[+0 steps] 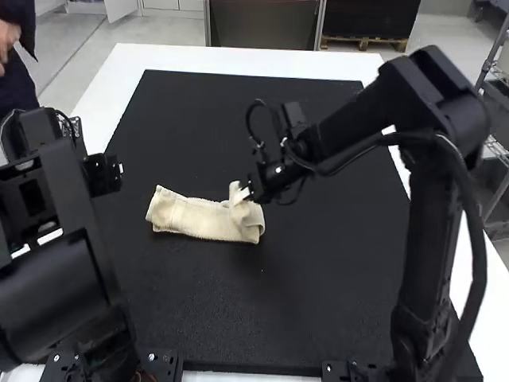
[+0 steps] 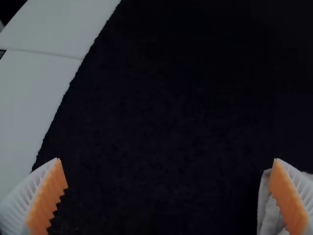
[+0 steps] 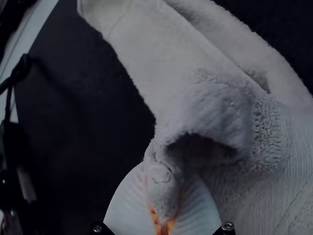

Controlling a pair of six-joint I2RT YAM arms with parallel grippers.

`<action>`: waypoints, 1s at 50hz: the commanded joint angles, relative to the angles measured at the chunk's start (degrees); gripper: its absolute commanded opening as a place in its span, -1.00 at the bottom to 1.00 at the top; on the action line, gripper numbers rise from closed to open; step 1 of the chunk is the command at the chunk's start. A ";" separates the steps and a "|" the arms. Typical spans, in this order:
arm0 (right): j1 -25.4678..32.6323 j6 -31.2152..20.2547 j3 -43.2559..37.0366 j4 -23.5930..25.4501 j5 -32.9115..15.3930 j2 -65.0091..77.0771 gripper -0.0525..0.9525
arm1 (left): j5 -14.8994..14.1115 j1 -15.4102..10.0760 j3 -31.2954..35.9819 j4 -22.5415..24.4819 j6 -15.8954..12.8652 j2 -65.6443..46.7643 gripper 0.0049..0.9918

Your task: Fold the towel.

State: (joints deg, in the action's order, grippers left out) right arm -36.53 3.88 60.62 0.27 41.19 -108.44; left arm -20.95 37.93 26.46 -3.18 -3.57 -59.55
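Black mat (image 1: 334, 302): towel (image 1: 195, 216) (partly) between right fingers (image 3: 128, 208)

The white, flat table (image 1: 238, 57) extends beyond the black, rectangular mat (image 1: 199, 119), which lies on it and serves as landmark. On the mat's left half, reaching about its middle, lies the cream, ribbed-cloth towel (image 1: 191, 216), lengthwise from left to right. The black, jointed left arm (image 1: 64, 278) stands at the mat's near left, its left gripper (image 1: 111, 173) above the mat's left part. The black, jointed right arm (image 1: 421, 239) stands at the near right, its right gripper (image 1: 245, 193) over the mat's middle, at the towel's right end.
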 commanded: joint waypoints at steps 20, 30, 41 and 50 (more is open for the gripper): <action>-7.15 1.39 13.30 -0.62 1.44 -9.51 -0.93 | -1.11 2.58 1.40 0.46 0.50 1.72 0.95; -8.38 1.48 16.90 -0.62 1.44 -12.32 -0.93 | -1.11 2.41 1.05 0.37 0.59 1.72 0.95; -9.70 1.92 21.91 -0.54 1.61 -15.57 -0.93 | -1.11 2.41 0.26 0.63 0.59 1.72 0.95; -10.49 2.71 26.39 -0.45 2.23 -18.30 -0.93 | -1.11 2.32 0.26 0.98 0.67 1.72 0.95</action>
State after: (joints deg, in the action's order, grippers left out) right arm -46.02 5.61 83.64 0.12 41.80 -125.95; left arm -21.08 39.86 26.46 -2.74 -3.53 -59.55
